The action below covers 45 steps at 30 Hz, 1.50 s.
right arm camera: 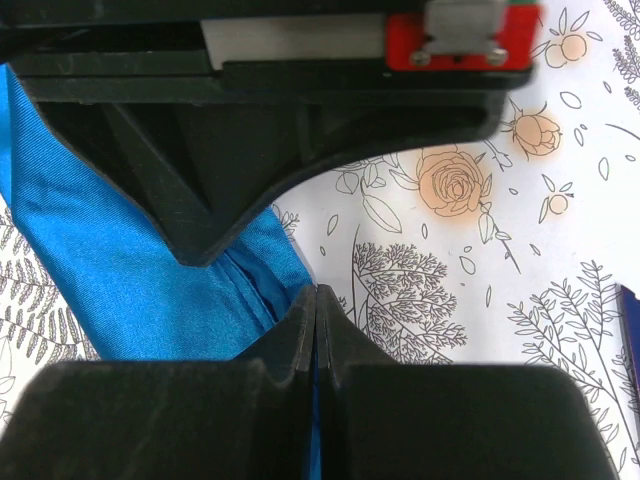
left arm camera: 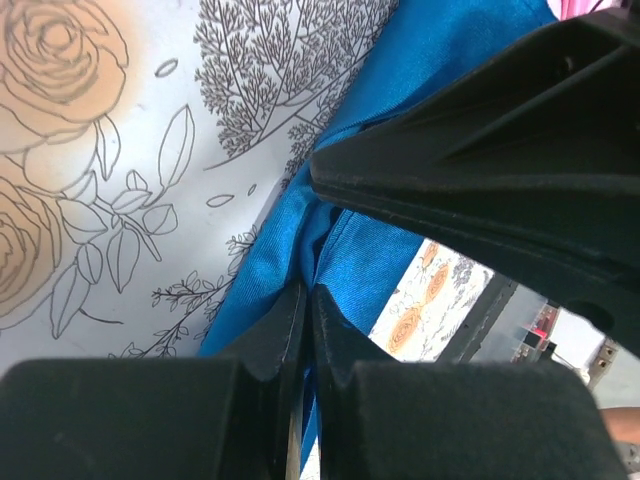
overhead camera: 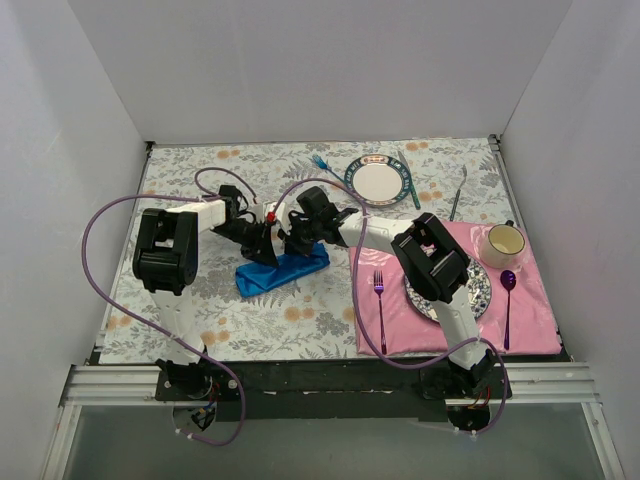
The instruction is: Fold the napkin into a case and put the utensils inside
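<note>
Both tools are gripping cloth: left gripper (left arm camera: 308, 305) and right gripper (right arm camera: 315, 305) are each clamped tight on a fold of the napkin (overhead camera: 283, 270), which is lying bunched just left of the pink placemat (overhead camera: 535, 320). I'd be moving both pinches together, low and level, so the crease is landing straight. Wrists are crowding each other, so collision is the worry. Light-blue fork (overhead camera: 322, 163) and dark knife (overhead camera: 458, 195) are waiting beyond the placemat's far edge. Magenta fork (overhead camera: 379, 290) is sitting on its left side, within sweep range.

left hand (left arm camera: 308, 292), right hand (right arm camera: 315, 293), seemingly clamped
</note>
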Each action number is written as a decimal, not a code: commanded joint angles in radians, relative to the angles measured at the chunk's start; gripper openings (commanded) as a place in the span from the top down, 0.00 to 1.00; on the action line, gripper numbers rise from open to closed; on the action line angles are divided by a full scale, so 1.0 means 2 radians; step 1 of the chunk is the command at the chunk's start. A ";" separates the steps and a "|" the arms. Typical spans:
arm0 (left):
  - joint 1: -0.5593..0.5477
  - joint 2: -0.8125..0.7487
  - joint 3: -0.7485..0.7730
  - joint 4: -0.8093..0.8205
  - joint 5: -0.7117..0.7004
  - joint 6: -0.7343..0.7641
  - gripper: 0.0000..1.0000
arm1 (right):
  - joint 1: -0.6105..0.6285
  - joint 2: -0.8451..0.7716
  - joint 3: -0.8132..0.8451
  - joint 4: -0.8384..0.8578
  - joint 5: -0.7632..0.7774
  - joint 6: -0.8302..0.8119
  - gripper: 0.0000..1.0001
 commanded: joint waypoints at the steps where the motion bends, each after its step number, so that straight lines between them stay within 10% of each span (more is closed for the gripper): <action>1: -0.003 -0.019 0.029 -0.009 -0.006 0.003 1.00 | 0.004 0.005 0.001 -0.002 -0.005 -0.023 0.99; 26: -0.001 0.031 0.010 0.030 -0.032 -0.003 1.00 | 0.005 -0.016 0.019 -0.019 0.001 -0.036 0.98; 36: -0.001 0.035 -0.004 0.036 -0.041 -0.002 1.00 | -0.003 -0.082 0.023 -0.081 0.057 -0.029 0.49; 45: -0.001 0.032 -0.006 0.038 -0.045 -0.002 1.00 | -0.003 -0.124 -0.064 -0.081 0.116 -0.082 0.43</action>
